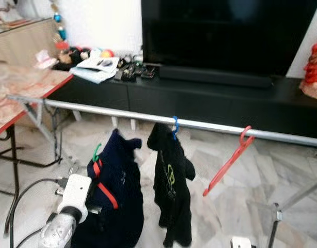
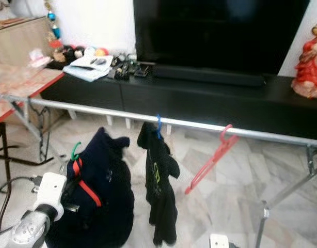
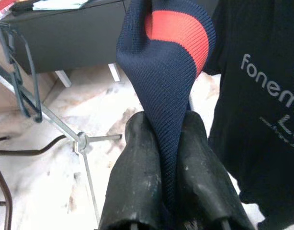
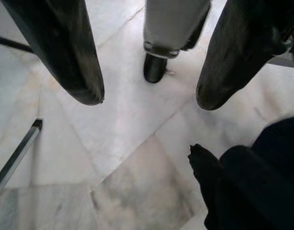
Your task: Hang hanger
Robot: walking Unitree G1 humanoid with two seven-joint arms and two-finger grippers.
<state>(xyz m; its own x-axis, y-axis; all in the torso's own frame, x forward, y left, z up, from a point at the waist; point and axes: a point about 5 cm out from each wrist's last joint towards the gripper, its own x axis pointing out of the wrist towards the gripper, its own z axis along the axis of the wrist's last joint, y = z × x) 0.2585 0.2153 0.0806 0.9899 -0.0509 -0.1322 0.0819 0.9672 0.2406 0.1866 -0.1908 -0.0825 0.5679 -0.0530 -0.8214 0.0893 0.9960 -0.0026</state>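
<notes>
Two hangers [image 1: 228,161] on rail [image 1: 210,125] (third [image 1: 96,153] held below).

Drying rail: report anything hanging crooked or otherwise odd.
The empty red hanger hangs steeply tilted on the rail, not level. The navy garment on its green hanger is off the rail, pinched in the left hand.

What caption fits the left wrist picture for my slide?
Left end effector shut on navy garment with red stripe, beside a black printed T-shirt.
</notes>
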